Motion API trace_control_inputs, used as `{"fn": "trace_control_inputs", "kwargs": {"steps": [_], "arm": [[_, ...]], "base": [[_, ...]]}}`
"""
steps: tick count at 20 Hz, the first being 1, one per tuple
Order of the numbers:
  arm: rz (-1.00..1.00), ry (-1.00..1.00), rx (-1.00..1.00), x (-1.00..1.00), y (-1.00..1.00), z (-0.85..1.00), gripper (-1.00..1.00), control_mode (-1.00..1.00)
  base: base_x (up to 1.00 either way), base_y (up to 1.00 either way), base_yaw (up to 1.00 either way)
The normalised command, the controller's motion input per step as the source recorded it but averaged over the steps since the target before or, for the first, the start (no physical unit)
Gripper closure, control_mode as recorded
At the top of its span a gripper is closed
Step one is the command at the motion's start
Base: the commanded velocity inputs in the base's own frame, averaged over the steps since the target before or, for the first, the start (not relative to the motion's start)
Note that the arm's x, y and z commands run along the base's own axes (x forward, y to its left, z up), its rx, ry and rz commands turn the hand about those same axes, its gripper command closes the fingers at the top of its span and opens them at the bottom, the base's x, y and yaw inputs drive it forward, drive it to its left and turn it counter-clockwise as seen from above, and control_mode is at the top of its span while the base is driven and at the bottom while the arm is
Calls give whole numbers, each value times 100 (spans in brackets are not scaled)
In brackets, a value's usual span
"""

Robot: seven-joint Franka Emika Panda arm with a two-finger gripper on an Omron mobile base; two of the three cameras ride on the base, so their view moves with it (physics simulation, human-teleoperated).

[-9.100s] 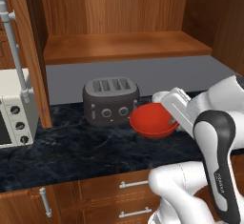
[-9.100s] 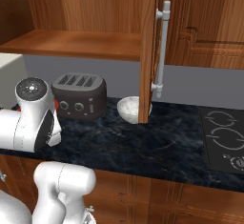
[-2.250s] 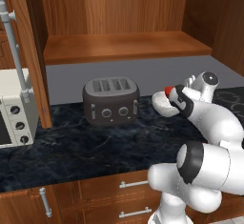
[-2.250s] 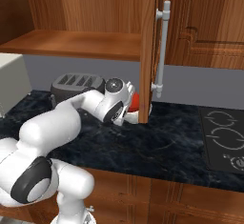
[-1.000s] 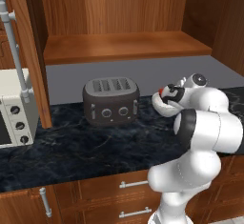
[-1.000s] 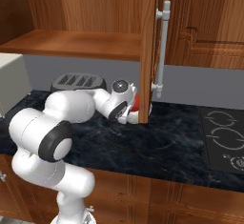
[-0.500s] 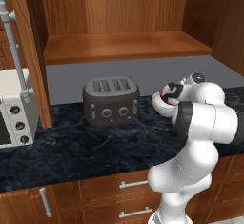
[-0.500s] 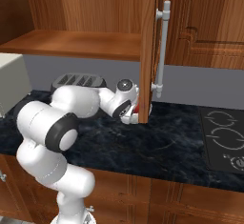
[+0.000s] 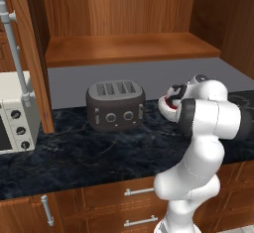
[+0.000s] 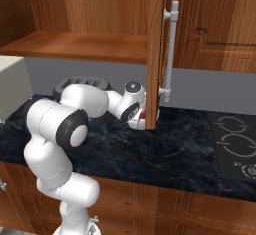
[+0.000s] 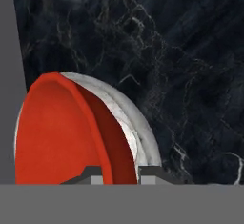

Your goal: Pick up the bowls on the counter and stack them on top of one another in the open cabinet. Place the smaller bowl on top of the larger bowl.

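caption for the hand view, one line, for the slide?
Gripper shut on the rim of the red bowl, which sits inside the white speckled bowl over the dark marble counter.

Glossy red bowl (image 11: 62, 137); veined marble counter (image 11: 167, 51).

Glossy plain red on the smaller bowl (image 11: 62, 132); white-grey speckled rim on the larger bowl (image 11: 138, 127); blue-black with pale marble veins across the counter (image 11: 157, 51); reddish-brown wood grain on the open cabinet (image 9: 124, 48); dark grey on the toaster (image 9: 115, 105).
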Motion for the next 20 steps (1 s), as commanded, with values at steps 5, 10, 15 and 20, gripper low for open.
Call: {"fn": "trace_control_inputs", "kwargs": {"steps": [5,10,15,20], "arm": [[2,6,0,28,0,-9,100,-100],[2,4,0,23,0,-20,100,-100],[2,2,0,23,0,-27,100,-100],[1,0,0,23,0,-27,100,-100]], "base": [[0,0,0],[0,0,0],[0,0,0],[0,0,0]]}}
